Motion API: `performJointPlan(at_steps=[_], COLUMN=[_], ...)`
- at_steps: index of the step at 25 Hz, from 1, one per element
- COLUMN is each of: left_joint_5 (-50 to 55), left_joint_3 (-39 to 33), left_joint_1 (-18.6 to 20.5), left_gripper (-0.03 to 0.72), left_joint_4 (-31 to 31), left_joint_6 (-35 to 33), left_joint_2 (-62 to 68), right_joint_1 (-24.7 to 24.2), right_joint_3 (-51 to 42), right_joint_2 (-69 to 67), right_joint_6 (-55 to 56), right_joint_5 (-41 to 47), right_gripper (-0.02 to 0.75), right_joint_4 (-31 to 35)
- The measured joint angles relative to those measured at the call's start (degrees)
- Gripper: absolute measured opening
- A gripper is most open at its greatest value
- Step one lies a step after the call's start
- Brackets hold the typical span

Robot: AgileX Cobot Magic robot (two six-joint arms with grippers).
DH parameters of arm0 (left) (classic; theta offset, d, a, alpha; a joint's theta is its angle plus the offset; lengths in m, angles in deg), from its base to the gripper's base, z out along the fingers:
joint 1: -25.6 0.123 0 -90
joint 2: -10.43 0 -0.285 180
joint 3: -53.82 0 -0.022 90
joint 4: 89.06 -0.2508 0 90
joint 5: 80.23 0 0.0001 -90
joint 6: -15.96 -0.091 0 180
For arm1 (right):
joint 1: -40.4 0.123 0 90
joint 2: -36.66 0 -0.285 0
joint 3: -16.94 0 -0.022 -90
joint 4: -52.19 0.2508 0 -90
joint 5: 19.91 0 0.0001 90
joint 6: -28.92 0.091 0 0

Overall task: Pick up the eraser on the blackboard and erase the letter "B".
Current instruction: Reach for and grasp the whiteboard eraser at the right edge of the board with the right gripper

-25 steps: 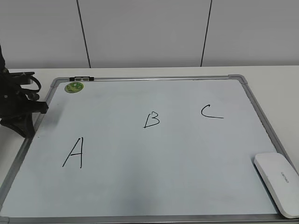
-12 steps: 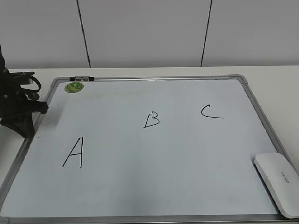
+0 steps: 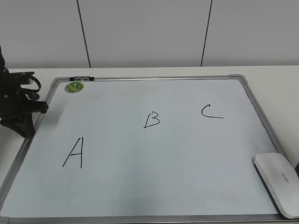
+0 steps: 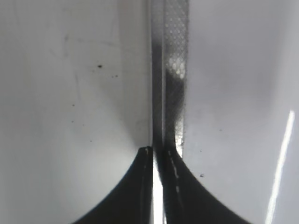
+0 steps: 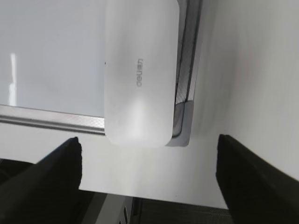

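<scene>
Eraser [image 3: 278, 184] lies on your blackboard's [image 3: 154, 186] near right corner, long axis slanting from that corner up-left toward the "C" [image 3: 211, 112]. Your right tool [image 5: 148, 175] hangs above it, spread wide, empty; left tool [image 4: 156, 156] pinched closed, empty. Nothing on the blackboard has shifted since earlier; your right tool has come lower.

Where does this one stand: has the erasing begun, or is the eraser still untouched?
Nothing is done yet: the letter "B" is whole on the blackboard, and the eraser lies at its near right corner. In hand: the right pincer is open, its fingers still above the eraser's end, not touching it. The left pincer sits shut at the left frame. Grasping and wiping remain.
</scene>
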State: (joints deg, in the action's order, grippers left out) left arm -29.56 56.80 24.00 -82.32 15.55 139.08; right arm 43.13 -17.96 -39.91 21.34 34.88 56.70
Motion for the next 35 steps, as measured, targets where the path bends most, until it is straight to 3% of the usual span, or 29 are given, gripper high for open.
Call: performJointPlan(at_steps=[10,15,35], left_joint_5=[0.0,0.0,0.0], left_joint_3=[0.0,0.0,0.0], left_joint_1=[0.0,0.0,0.0], left_gripper=[0.035,0.038,0.044], left_joint_4=[0.0,0.1,0.3], left_joint_6=[0.0,0.0,0.0], left_joint_2=[0.0,0.0,0.0], right_joint_1=[0.1,3.4,5.2], right_joint_3=[2.7,3.4,3.8], right_joint_2=[-13.8,-17.3,-26.7], right_joint_6=[0.0,0.3,8.1], right_joint_5=[-4.3,-6.3,-11.7], right_gripper=[0.675,0.674,0.651], right_joint_4=[1.4,1.9,-4.5])
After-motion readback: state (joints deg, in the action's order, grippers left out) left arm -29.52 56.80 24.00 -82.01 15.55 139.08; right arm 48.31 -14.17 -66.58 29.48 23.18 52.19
